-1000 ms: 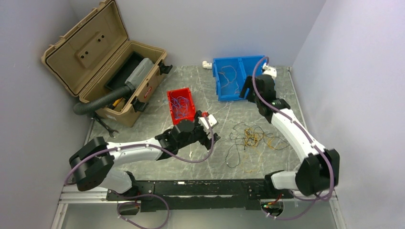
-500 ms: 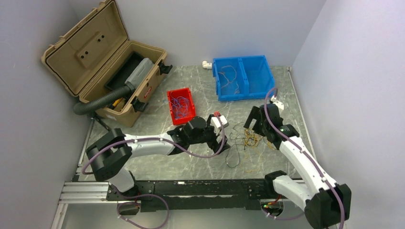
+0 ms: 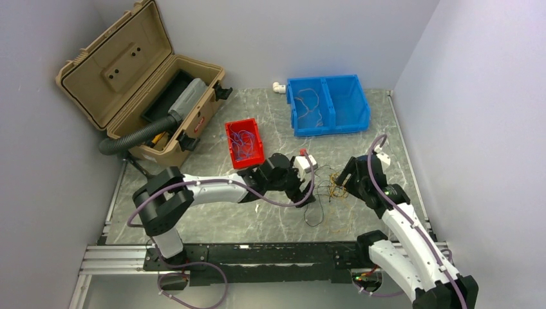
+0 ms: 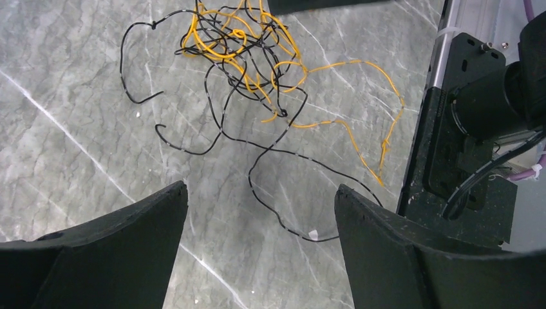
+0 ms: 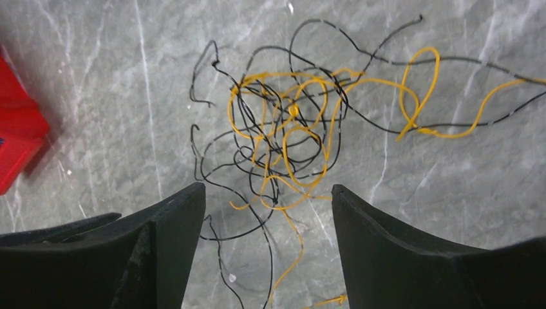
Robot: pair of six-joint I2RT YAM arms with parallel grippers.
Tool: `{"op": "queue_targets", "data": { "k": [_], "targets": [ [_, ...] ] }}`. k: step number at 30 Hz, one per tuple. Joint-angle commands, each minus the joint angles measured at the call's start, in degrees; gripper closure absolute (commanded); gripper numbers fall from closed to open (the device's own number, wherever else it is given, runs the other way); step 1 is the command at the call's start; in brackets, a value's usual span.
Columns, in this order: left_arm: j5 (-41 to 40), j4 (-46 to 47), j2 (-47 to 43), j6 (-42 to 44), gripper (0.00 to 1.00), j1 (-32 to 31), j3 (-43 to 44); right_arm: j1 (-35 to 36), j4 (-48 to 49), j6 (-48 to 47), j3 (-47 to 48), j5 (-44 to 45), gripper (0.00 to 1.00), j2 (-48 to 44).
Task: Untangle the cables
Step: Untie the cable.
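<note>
— As you read the grey marble-patterned tabletop (image 3: 199,222) from its left side, what comes first?
— A tan plastic toolbox (image 3: 116,64) with its lid up, a fat black corrugated hose (image 3: 132,138) hanging out of it. Next, a small red plastic bin (image 3: 251,161) holding thin blue wires (image 3: 242,138).
— And the left gripper (image 4: 259,193)?
— Right of the red bin, jaws spread wide. The tangle of thin black and yellow-orange cables (image 4: 235,45) lies on the tabletop beyond its fingertips, apart from them. One loose black strand (image 4: 277,219) trails from the tangle into the gap between the fingers.
— Does either finger touch that strand?
— I cannot tell.
— The right gripper (image 5: 265,193)?
— On the tangle's right side in the overhead view, jaws also wide. The knot sits just ahead of its fingertips, and black and yellow-orange ends run down between them.
— Anything further right?
— A blue plastic two-compartment bin (image 3: 351,106) at the back, a few thin wires (image 3: 310,106) in its left compartment.
</note>
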Motion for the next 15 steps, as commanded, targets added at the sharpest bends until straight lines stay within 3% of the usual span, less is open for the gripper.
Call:
{"op": "queue_targets", "data": {
  "k": [1,10,15],
  "targets": [
    [2.3,-2.4,3.5,-0.8,0.14,-0.3,4.8,-0.3,1.3,3.2,-2.3,-1.8,0.29,0.7],
    [2.7,-5.7,8.5,0.1,0.22,-0.4,9.8,-1.2,6.9,4.7,-5.6,0.4,0.44,3.1],
    [3.5,-7.3,11.0,1.3,0.28,-0.7,12.6,-1.8,11.7,4.2,-5.5,-1.4,0.57,6.5]
  ]
}}
